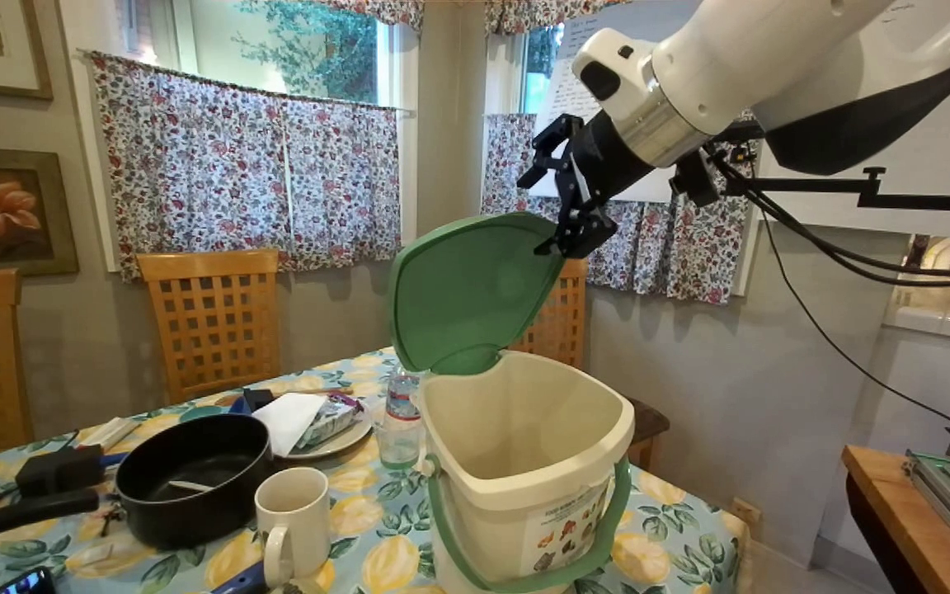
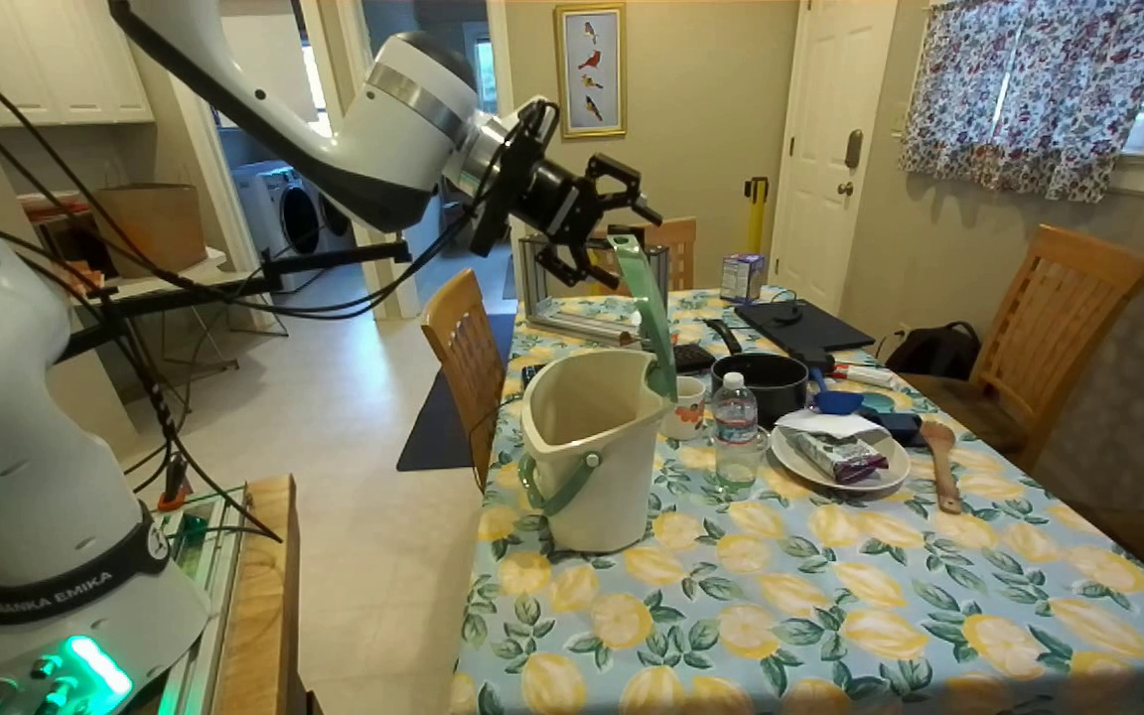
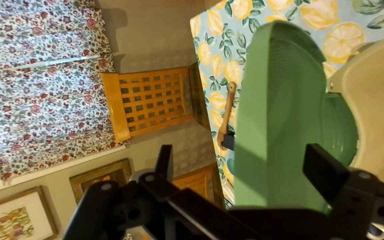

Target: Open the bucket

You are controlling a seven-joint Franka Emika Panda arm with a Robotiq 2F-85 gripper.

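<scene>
The bucket [image 1: 479,495] is a cream-white bin with a green carry handle and stands upright on the table; it also shows in an exterior view [image 2: 602,497] and at the right of the wrist view [image 3: 375,100]. Its green lid [image 1: 475,289] is raised to near upright on its hinge, and the bin's mouth is uncovered. The lid also shows in an exterior view [image 2: 649,313] and in the wrist view [image 3: 288,116]. My gripper [image 1: 537,213] is open at the lid's upper edge; in the wrist view [image 3: 238,153] the lid appears between the spread fingers. I cannot tell whether a finger touches it.
A water bottle [image 2: 734,412], a white mug [image 1: 293,520], a black pan [image 1: 195,487] and a plate [image 2: 890,467] with a packet stand beside the bucket. A wooden spoon [image 2: 941,467] lies farther along. Wooden chairs [image 1: 211,322] surround the table.
</scene>
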